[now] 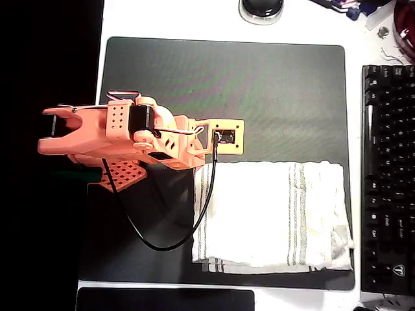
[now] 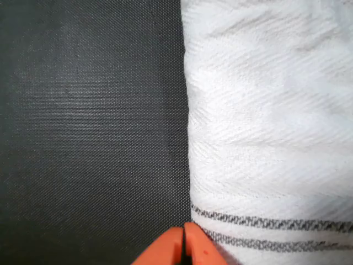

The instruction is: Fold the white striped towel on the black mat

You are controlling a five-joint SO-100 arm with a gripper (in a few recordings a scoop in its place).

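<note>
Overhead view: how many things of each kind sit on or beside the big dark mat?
Black mat: 1
White striped towel: 1
Orange robot arm: 1, its tool closed at the towel's edge
Black keyboard: 1
Total of these: 4

Your orange arm [image 1: 123, 139] reaches in from the left of the overhead view, lying low and nearly level, its wrist end with the small camera board pointing right. A black cable loops down from that board and back under the arm. In the wrist view your tool [image 2: 183, 245] shows two orange fingertips pressed together, with no gap between them.
</note>
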